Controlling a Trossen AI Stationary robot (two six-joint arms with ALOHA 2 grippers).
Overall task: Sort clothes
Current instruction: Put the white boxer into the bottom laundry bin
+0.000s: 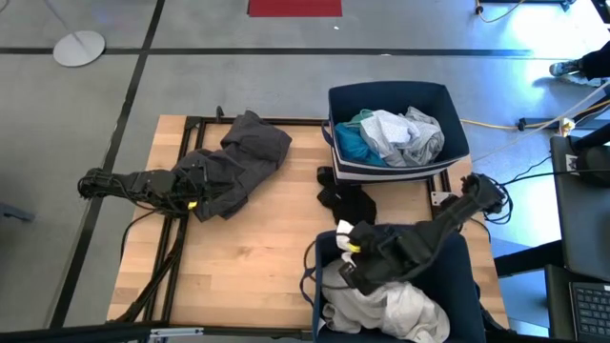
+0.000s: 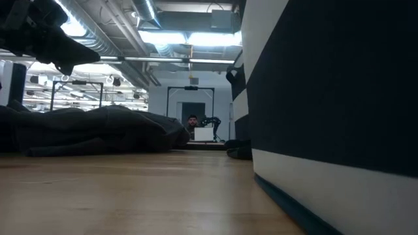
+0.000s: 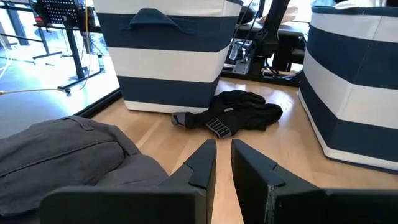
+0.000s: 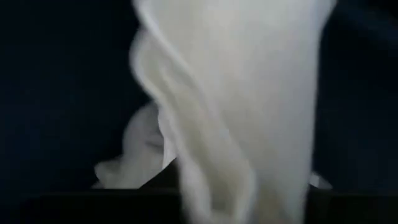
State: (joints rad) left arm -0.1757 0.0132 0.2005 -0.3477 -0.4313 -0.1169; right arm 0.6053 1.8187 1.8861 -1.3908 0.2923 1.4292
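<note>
My right gripper (image 1: pixel 351 255) hangs over the near navy bin (image 1: pixel 469 272), shut on a white garment (image 4: pixel 236 93). More white cloth (image 1: pixel 391 307) lies heaped in that bin. My left gripper (image 3: pixel 224 163) waits at the table's left, shut, with only a slit between its fingers and nothing in it. It is low beside a dark grey garment (image 1: pixel 238 157) that lies spread on the table. A black garment (image 3: pixel 239 112) lies crumpled on the wood between the two bins. The far bin (image 1: pixel 448 107) holds turquoise, white and pale grey clothes (image 1: pixel 396 133). My right gripper has the white garment (image 4: pixel 214 186) between its fingers, coming from above and pointing steeply down into the near bin. The cloth hangs slack below the fingers in long folds. Blur and the cloth itself hide the place of contact, so which part or how many layers cannot be told.
The near bin's striped wall (image 2: pixel 326 98) fills the right of the low view. Bare wood (image 1: pixel 257 257) lies between the dark grey garment and the bins. Black cables (image 1: pixel 157 267) run along the table's left. A person (image 2: pixel 191 121) sits far behind the table.
</note>
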